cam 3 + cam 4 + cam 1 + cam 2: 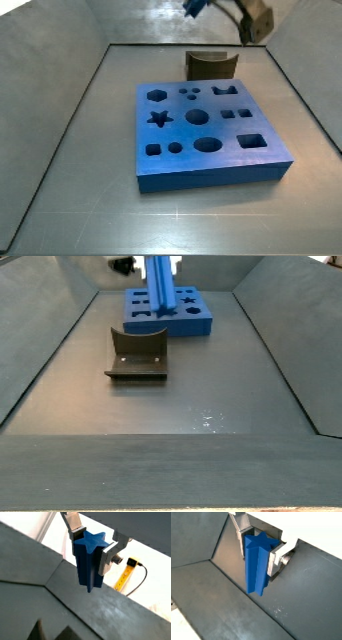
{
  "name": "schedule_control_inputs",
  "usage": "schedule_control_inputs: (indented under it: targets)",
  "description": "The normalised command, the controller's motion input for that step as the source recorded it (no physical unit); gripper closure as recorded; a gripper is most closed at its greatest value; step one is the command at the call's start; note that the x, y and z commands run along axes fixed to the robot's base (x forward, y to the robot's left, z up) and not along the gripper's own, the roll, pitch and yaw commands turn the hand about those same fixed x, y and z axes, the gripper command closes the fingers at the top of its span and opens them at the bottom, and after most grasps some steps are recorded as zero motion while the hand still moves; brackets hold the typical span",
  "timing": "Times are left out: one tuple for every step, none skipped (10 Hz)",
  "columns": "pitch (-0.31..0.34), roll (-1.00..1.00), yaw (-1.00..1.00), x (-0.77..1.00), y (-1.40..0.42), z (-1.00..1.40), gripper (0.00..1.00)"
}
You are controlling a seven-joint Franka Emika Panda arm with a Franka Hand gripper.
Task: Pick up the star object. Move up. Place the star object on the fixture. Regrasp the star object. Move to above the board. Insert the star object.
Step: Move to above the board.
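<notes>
Gripper is clamped on the star object. Both wrist views show the flat silver fingers pressing opposite sides of the piece near its star-shaped top end, with the rest of the length hanging free below the pads.

Position: the star object is airborne, well above the floor. In a side view it hangs roughly upright, above the fixture and in front of the board. In a side view only a small part of the gripper shows, at the far edge of the desk beyond the fixture; the board sits mid-desk, with its star hole toward the left edge.

Handling, judged from appearance:
- Long solid blue prism w/ star cross-section. Looks rigid, prob. light plastic; no flex visible.
- Smooth faces, so likely slippery; a grip high on a long body leaves room for swing or tilt.
- Star points are the thin spots; avoid knocking them on the fixture.

Grip advice:
- Pads should seat on opposing flanks, not on point tips.
- For the regrasp, hold nearer mid-length, axis in line w/ the fingers, to keep the piece square for insertion.
- Rotation abt. its long axis must match the star hole.
</notes>
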Motion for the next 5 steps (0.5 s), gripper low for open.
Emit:
schedule_control_inputs:
  targets:
    - [-0.030, -0.05, 0.11, -0.17, -0.02, 1.00, 1.00]
    - [-0.052, -0.05, 0.09, -0.16, -0.02, 1.00, 1.00]
    - [-0.062, -0.04, 0.06, -0.15, -0.02, 1.00, 1.00]
    - [-0.065, -0.04, 0.04, -0.12, -0.02, 0.90, 1.00]
    - [-0.052, -0.04, 0.00, -0.09, -0.02, 0.68, 1.00]
